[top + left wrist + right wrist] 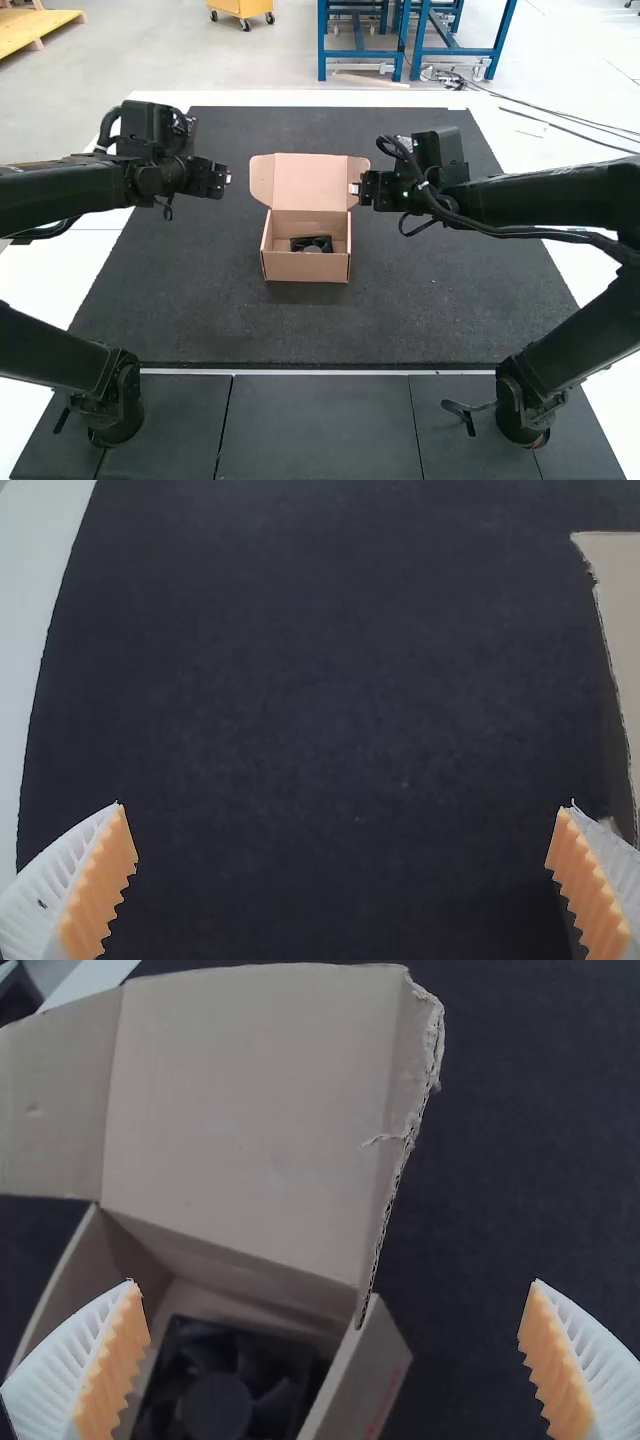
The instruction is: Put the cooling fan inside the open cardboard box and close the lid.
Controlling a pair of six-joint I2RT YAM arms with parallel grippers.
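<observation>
Both arms hover over the black mat (180, 290) that covers most of the white bench (50, 268), one on either side of the cardboard box (306, 262). The box sits between the two sets of fingers, a little nearer the arm bases than the fingertips are. Its lid (308, 182) is open and stands up at the far side, level with both grippers.

The cooling fan (312, 244) is already in the box, lying flat on the bottom. In the right wrist view the fan (220, 1390) shows dark inside the box, just beside the right arm's fingers (110, 1360).

The left gripper (228, 180) is near the lid's left flap but not touching it. Its white ribbed fingers (95, 880) with orange pads are spread wide, with only mat between them, and a bit of pale cardboard (615, 630) shows just past one finger.

The right gripper (356, 188) is right at the lid's other flap – whether it actually touches can't be told. Its fingers are wide apart too and hold nothing. From that wrist view the lid (240, 1110) sits ahead of them, its ragged side edge (425, 1060) falling in the gap between the two fingers, and the box wall (370, 1360) is just below that edge.
</observation>
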